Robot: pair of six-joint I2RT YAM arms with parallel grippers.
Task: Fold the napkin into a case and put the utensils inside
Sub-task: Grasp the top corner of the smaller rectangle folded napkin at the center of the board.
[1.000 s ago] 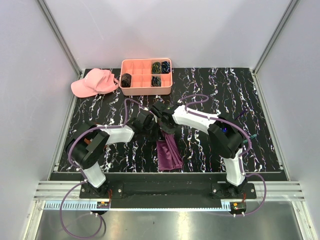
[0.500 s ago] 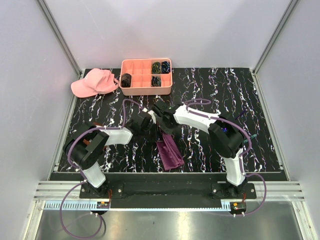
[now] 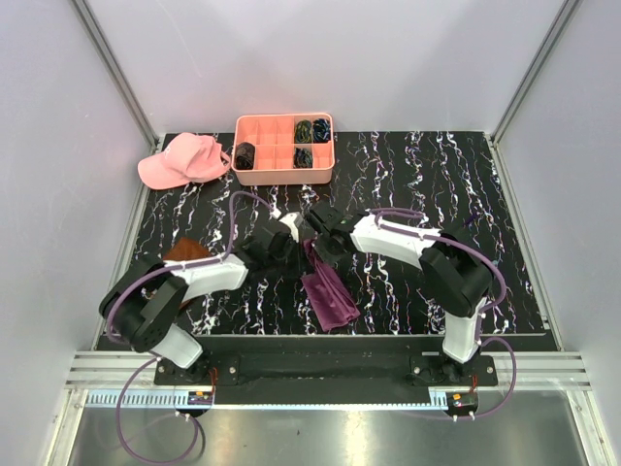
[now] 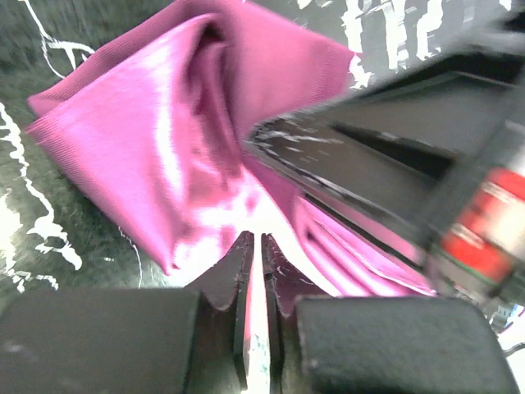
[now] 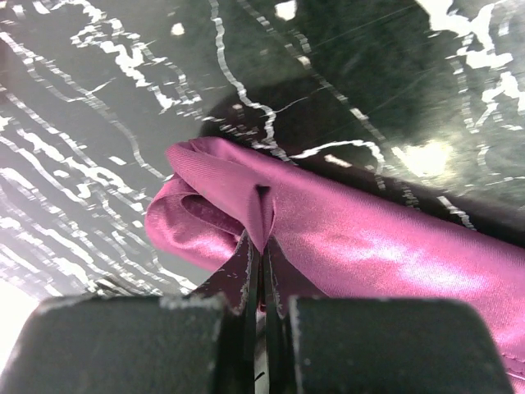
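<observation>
My right gripper (image 5: pixel 262 240) is pinched tight on the napkin (image 5: pixel 361 238). Its two fingers meet on a raised crease, and the magenta cloth bunches into a rolled fold on the left of them and runs off smooth and shiny to the right. The dark marbled table (image 5: pixel 98 98) shows behind it.

My left gripper (image 4: pixel 253 240) has its fingers only a narrow slit apart. The cloth lies right at the tips and shows bright through the slit, but I cannot tell whether they have any hold on it. Beyond them the cloth rises in a loose, creased hump. A blurred black part with a red patch crosses it from the right.

From above, the napkin is a narrow, crumpled strip near the middle of the table. Its far end is gathered where my two grippers meet, and its near end points toward the table's front edge. A rust-brown cloth (image 3: pixel 184 250) peeks out by my left arm. A pink cap (image 3: pixel 182 161) sits at the far left, just beside a salmon compartment tray (image 3: pixel 260 126) holding dark coiled bundles (image 3: pixel 303 155).
</observation>
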